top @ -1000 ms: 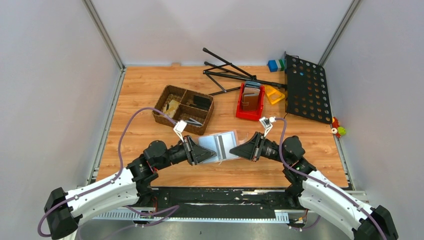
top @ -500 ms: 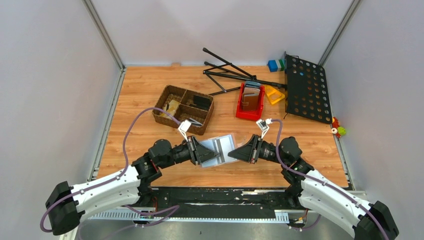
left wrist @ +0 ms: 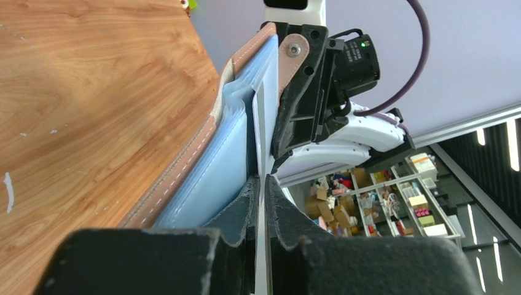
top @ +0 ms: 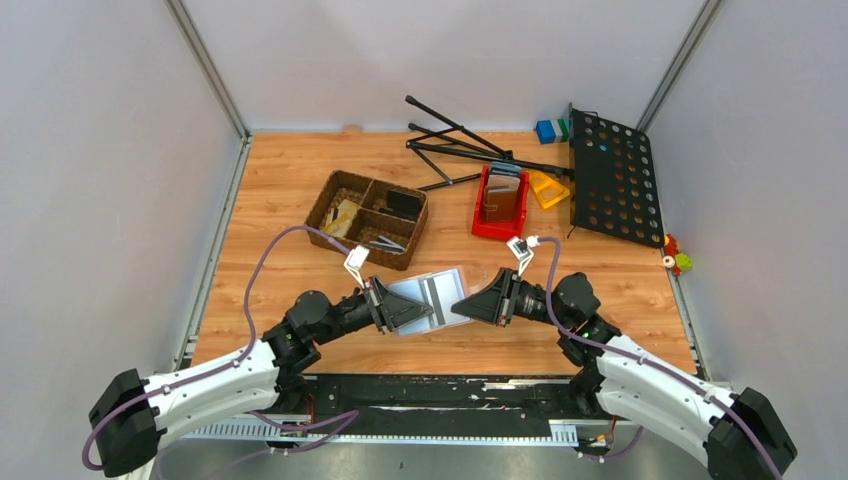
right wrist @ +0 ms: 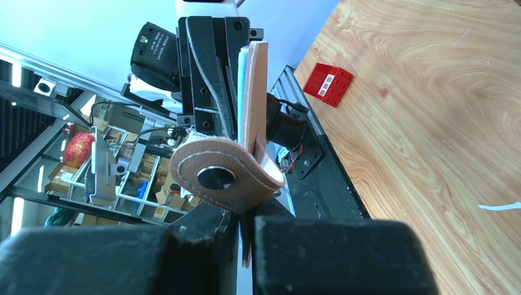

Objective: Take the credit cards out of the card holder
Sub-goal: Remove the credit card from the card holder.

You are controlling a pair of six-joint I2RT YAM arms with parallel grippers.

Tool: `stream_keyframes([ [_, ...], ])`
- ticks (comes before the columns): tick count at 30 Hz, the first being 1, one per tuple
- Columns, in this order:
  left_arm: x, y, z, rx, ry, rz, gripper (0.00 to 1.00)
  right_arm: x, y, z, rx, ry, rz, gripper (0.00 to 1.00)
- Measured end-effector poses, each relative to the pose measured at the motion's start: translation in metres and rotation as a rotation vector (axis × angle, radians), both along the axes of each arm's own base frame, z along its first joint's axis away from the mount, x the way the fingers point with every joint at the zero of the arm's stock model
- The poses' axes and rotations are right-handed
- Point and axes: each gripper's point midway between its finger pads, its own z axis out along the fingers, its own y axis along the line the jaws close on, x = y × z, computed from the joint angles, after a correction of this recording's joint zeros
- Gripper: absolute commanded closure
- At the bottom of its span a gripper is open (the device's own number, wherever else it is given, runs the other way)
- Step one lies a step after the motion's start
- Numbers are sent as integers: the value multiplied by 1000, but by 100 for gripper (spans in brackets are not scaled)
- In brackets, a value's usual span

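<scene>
Wooden desk (top: 290, 180) boxed in by pale grey walls (top: 100, 150) on three sides, metal posts in the far corners, a dark rail (top: 430, 385) along the near edge.

Card holder (top: 445, 290) spread open between the two sets of jaws, light grey inside up, one dark strip at the fold; on the wood or just off it, cannot tell. Right jaws pressed together on its brown leaf. Left jaws shut on a thin pale sheet (left wrist: 260, 141) at its inner face; card or leaf, cannot tell.

Just beyond the left jaws, a wicker basket (top: 345, 178) with compartments. Beyond the right jaws, a red bin (top: 490, 232) holding wallets, then a yellow piece (top: 548, 188). Farther back, black stand legs (top: 455, 140) and a perforated black plate (top: 612, 175), with blue and green blocks (top: 551, 130) at the far wall. Bare wood outward of the left jaws as far as the left frame, and outward of the right jaws as far as the desk's right edge.

From the right wrist only: a snap tab (right wrist: 224, 175) curled over at the jaws, and a red block (right wrist: 329, 83) near the desk's near edge. From the left wrist only: the holder edge-on, stitched brown outside, blue-grey card sleeves inside. From both wrists, cluttered shelves (left wrist: 381, 196) in the room past the desk.
</scene>
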Motion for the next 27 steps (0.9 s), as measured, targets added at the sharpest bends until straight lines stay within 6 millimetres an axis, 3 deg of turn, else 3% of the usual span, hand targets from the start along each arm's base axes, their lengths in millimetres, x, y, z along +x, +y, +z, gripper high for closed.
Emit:
stream_keyframes([
  [8,-9,-1,6,-39,-22,-51,83,-5,6,2,27,8,40,100],
  [13,-11,-4,6,-41,-23,-72,88,-8,8,1,29,13,60,100],
  [15,-11,-4,6,-43,-26,-73,93,-8,8,2,33,13,63,92],
  [17,-12,-3,7,-43,-28,-71,96,-9,8,3,36,11,64,72],
  [19,-12,-2,7,-42,-31,-69,99,-10,8,4,38,11,64,64],
  [23,-15,3,15,-56,-56,-65,100,-11,6,8,42,-2,51,66],
  [27,-16,5,13,-46,-58,-65,100,-10,5,10,46,-11,40,74],
])
